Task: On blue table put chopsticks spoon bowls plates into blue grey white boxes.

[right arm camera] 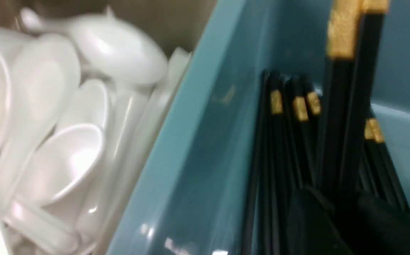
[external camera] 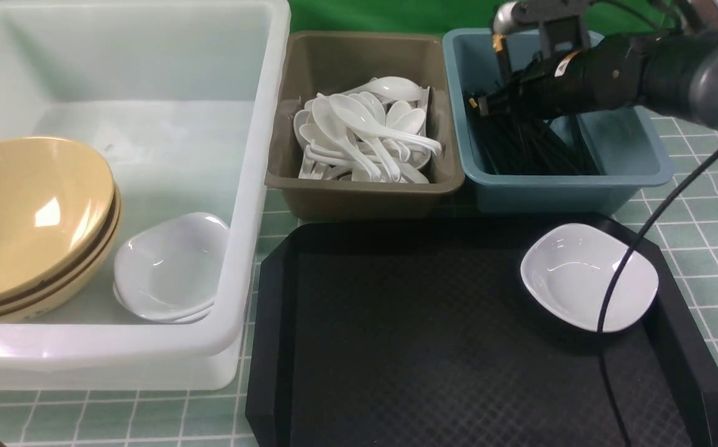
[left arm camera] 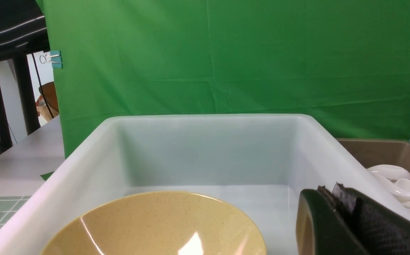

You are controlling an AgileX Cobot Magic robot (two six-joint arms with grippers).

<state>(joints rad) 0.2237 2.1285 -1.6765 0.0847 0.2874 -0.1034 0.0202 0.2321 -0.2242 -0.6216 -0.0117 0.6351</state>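
- Right now the right end effector (external camera: pixel 480 102) hangs over the blue box (external camera: pixel 557 181), its fingers pinching two chopsticks (right arm camera: pixel 346 106) that stick up at a slant.
- Left end effector (left arm camera: pixel 332 193): fingers pressed together, at the white box (external camera: pixel 259 186).
- Blue box: loose chopsticks (external camera: pixel 532 152).
- Grey box (external camera: pixel 359 186): spoons (external camera: pixel 365 133).
- White box: stacked bowls (external camera: pixel 23 211) and small plates (external camera: pixel 169 267).
- One plate (external camera: pixel 582 276) sits on the black tray (external camera: pixel 427 341) on the desk (external camera: pixel 706 217).

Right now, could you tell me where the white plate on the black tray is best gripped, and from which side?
Probably pinch the white plate by its raised left rim from above, one finger inside, one outside. It lies flat and shallow, so only the rim offers a hold, and its right side sits near the wall of the black tray.
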